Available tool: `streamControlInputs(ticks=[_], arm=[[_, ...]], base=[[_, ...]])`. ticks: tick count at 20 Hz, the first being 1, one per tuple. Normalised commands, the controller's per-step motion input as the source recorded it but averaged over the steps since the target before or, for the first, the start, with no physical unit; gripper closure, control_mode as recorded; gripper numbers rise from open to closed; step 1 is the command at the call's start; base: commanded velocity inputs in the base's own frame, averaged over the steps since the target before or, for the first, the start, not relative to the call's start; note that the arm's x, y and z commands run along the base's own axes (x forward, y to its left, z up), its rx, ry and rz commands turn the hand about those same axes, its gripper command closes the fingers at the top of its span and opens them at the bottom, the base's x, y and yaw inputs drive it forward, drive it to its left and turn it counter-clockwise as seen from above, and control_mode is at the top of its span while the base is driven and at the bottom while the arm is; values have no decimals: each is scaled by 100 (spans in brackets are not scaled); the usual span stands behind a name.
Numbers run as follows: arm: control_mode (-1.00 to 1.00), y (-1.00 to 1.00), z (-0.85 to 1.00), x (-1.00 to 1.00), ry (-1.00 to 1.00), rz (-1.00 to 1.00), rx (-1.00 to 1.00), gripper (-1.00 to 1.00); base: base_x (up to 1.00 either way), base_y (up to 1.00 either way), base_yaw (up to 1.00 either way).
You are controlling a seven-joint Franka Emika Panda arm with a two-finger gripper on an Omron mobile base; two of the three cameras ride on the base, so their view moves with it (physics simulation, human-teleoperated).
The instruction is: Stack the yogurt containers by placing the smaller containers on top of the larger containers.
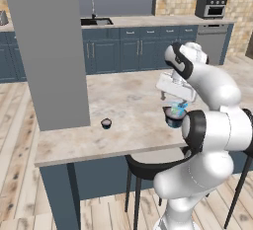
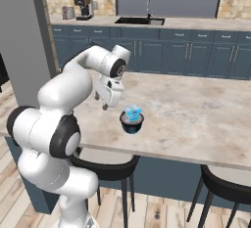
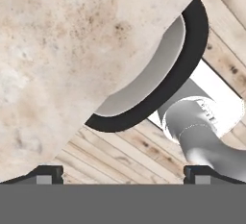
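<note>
The pincer [image 2: 105, 105] hangs above the near part of the table [image 2: 196, 109] with its jaws standing wide apart and nothing between them. In the hand view its two dark tips [image 3: 45, 174] point down at the table edge, with a black stool [image 3: 158, 98] and the wooden floor [image 3: 120, 155] under it.

Just beside the pincer, on its right side in the right base view, stands the large dark cup [image 2: 132, 123]. The light-blue container [image 2: 132, 111] sits on top of it, inside its rim, a little tilted as far as I can tell. In the left base view the same pair [image 1: 174, 114] is partly covered by the arm, so the contact is not clear there. I judge that this first stacking is done, and that the pincer is free of it.

Farther from the pincer, well apart on its other side and near the grey pillar [image 1: 49, 51], the tiny dark cup [image 1: 106, 123] stands alone and upright on the table. This one is still left to move. To finish, I think it must be gripped and set on the stack, where little free place remains, so it could slide off.

Beyond the table are the blue cabinets [image 2: 196, 58] and the sink [image 2: 139, 20].
</note>
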Motion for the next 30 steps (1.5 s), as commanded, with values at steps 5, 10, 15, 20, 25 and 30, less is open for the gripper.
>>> streamControlInputs(ticks=[5,10,15,20,25,30], arm=[[-100,45,10,-5,3,13,-8,-100],[-100,41,11,-8,4,12,-9,-100],[-100,43,5,-9,0,13,-12,-100],[-100,31,0,-7,0,15,-4,-100],[-100,30,0,0,-6,12,0,-100],[-100,23,0,-2,-11,11,0,-100]], base=[[0,0,0],[0,0,0],[0,0,0],[0,0,0],[0,0,0],[0,0,0]])
